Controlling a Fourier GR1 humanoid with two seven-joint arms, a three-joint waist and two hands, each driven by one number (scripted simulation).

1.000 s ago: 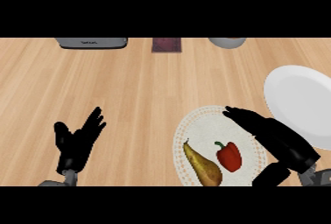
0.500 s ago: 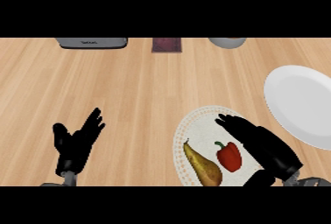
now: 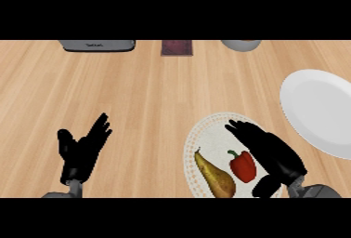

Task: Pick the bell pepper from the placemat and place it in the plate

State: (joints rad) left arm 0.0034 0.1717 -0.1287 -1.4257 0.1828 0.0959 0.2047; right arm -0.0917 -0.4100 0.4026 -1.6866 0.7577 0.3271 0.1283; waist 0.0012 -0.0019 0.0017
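Note:
A red bell pepper (image 3: pixel 243 166) with a green stem lies on the round white placemat (image 3: pixel 205 135) at the lower middle right. A yellow-brown pear (image 3: pixel 214 176) lies just left of it on the same mat. My right hand (image 3: pixel 270 153) hovers open over the mat, directly right of the pepper, fingers pointing up-left and thumb low near the mat's bottom edge. The plain white plate (image 3: pixel 322 111) sits at the right edge, beyond the mat. My left hand (image 3: pixel 81 151) rests open at the lower left, fingers up.
Along the counter's far edge stand a grey toaster-like appliance (image 3: pixel 96 45), a dark maroon object (image 3: pixel 177 47) and a grey bowl (image 3: pixel 241 44). Bare wooden counter spreads across the middle and left.
My right hand has slid left across the placemat, from near the plate's edge to right beside the bell pepper. The left hand, pepper and pear have not moved.

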